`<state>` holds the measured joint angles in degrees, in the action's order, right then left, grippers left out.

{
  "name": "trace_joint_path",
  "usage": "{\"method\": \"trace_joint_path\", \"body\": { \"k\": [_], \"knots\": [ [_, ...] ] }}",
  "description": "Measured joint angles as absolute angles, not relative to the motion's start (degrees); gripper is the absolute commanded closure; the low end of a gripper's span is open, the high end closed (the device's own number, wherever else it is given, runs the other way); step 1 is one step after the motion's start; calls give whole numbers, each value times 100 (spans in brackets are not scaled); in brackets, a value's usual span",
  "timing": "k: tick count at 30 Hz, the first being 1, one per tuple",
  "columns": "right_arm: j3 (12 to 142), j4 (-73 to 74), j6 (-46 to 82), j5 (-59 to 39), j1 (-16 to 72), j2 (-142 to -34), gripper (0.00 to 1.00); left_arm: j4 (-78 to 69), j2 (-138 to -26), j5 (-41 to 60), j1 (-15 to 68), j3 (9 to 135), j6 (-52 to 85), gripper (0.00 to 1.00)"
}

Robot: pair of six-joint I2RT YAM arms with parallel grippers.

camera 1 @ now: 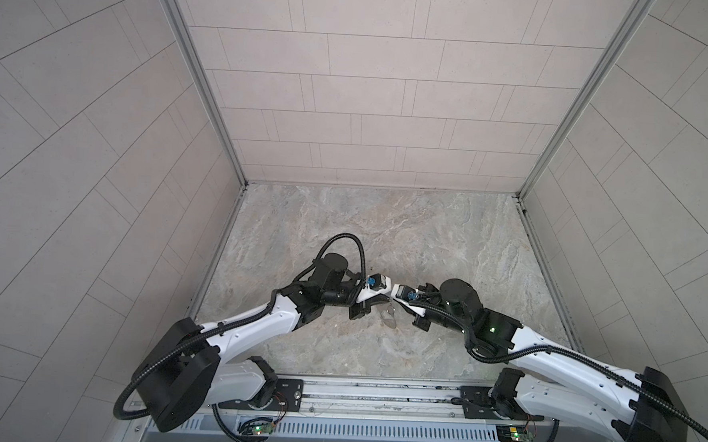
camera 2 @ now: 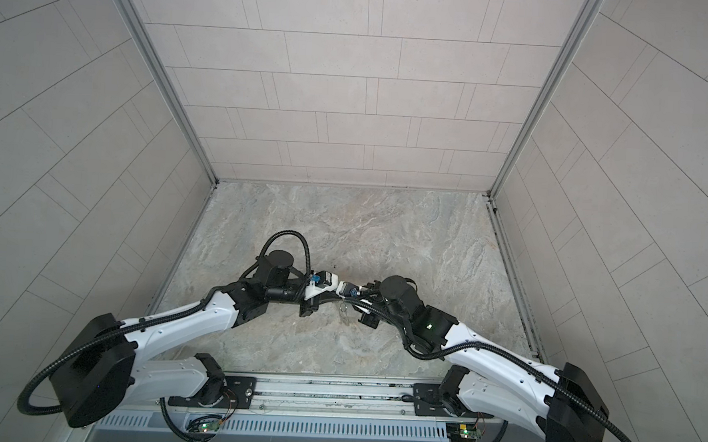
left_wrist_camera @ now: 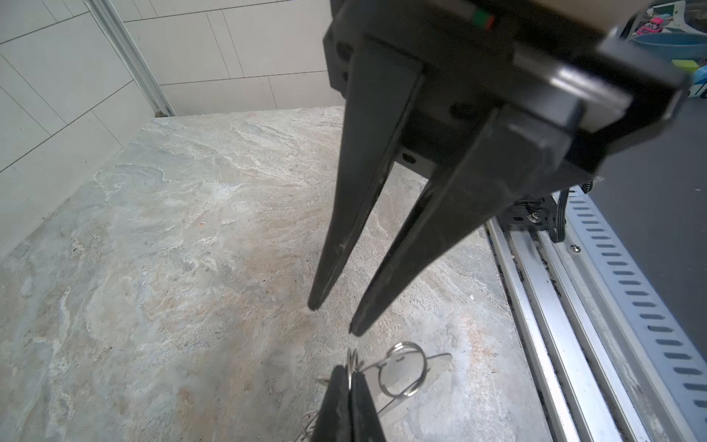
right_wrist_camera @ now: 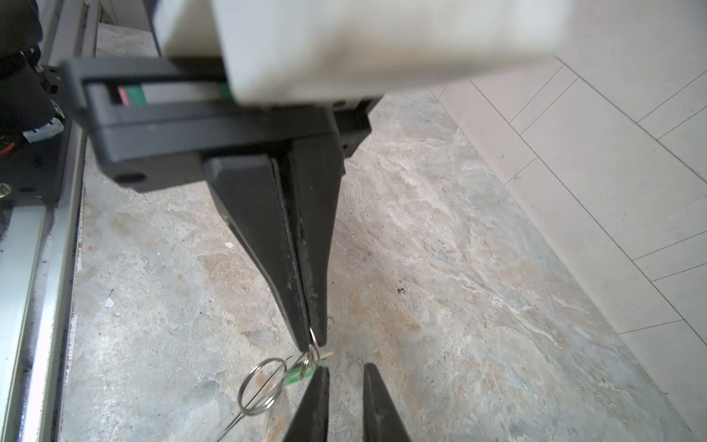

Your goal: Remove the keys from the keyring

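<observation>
The keyring point(left_wrist_camera: 434, 362), a flat grey metal plate with a big silver wire loop point(left_wrist_camera: 401, 368) through it, hangs from my left gripper point(left_wrist_camera: 349, 369). That gripper is shut on a small wire loop point(right_wrist_camera: 313, 338) at the plate's edge. A tiny green key point(right_wrist_camera: 295, 375) dangles from the loops, right beside one finger point(right_wrist_camera: 311, 405) of my right gripper point(right_wrist_camera: 346, 368). The right gripper is open, with nothing in the narrow gap between its fingers. In both top views the two grippers meet tip to tip over the keyring point(camera 1: 389, 315) point(camera 2: 345, 313) at mid-table.
The marble tabletop point(camera 1: 385, 232) is walled by tiled panels at the back and on both sides. A metal rail point(camera 1: 376, 398) point(left_wrist_camera: 554, 306) carrying the arm bases runs along the front edge.
</observation>
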<state>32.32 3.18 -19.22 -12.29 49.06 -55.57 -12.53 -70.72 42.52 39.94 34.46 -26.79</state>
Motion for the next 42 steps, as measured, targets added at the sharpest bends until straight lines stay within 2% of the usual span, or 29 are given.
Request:
{"method": "trace_joint_path", "body": {
  "k": [19, 32, 42],
  "knots": [
    [3232, 172, -1883, -2062, 4530, -5708, 82, -1260, -7074, 4351, 4005, 3444, -2591, 100],
    [3232, 276, -1776, -2220, 4466, -5946, 84, -1260, -7074, 4383, 4005, 3444, -2532, 100],
    [3306, 242, -1747, -2502, 4418, -6047, 91, -1260, -7074, 4388, 4005, 3444, -2541, 100]
  ]
}}
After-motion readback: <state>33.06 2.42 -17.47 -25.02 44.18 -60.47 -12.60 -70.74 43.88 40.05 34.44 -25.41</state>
